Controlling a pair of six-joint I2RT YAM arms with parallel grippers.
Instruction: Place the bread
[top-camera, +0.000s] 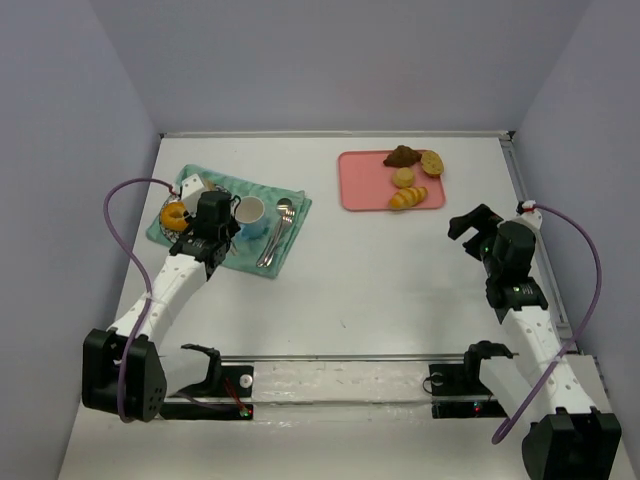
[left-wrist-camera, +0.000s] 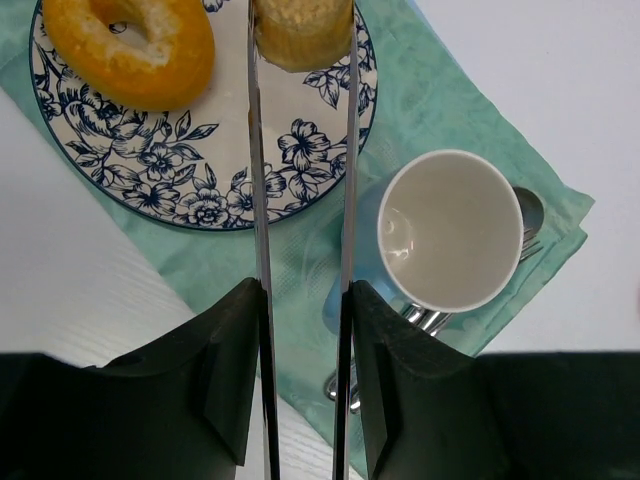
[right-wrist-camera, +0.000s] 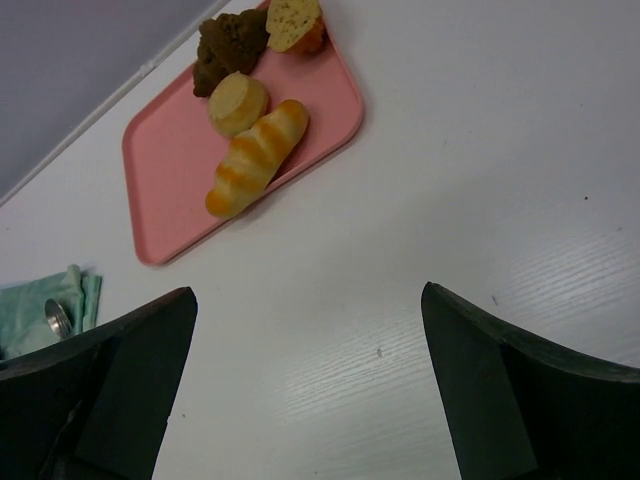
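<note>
Starting at the left, the left tool (left-wrist-camera: 300, 30) was pinching a small bread roll (left-wrist-camera: 303, 40) between the tips of its two long thin fingers, which pressed against the roll's opposite sides. The roll hung over the far part of the floral plate (left-wrist-camera: 230, 170), though whether it touched the china could not be told. It looked light, soft and crumbly, likely to dent under a hard squeeze, so a gentle hold across its middle on the crusted sides seemed the sensible one. Just left of it on the same plate lay a golden bagel (left-wrist-camera: 130, 50), close by but apart, the nearest thing to bump if the roll were set down too far that way. The plate sat on a teal cloth (left-wrist-camera: 430, 110), and to its right on the cloth stood an empty mug (left-wrist-camera: 450, 230), white inside and blue outside, with a spoon (left-wrist-camera: 530, 210) and a fork (top-camera: 272, 245) beyond it. The mug stood near the tool's body and could be knocked on a careless retreat. Farther right, across bare worktop (top-camera: 400, 270), a pink tray (top-camera: 360, 190) carried a dark brown pastry (right-wrist-camera: 230, 45), a cut roll (right-wrist-camera: 292, 22), a round bun (right-wrist-camera: 238, 103) and a striped long roll (right-wrist-camera: 257, 155). At the far right the right tool (right-wrist-camera: 308, 295) hovered over the worktop, fingers spread wide with nothing between them, apart from the tray.
</note>
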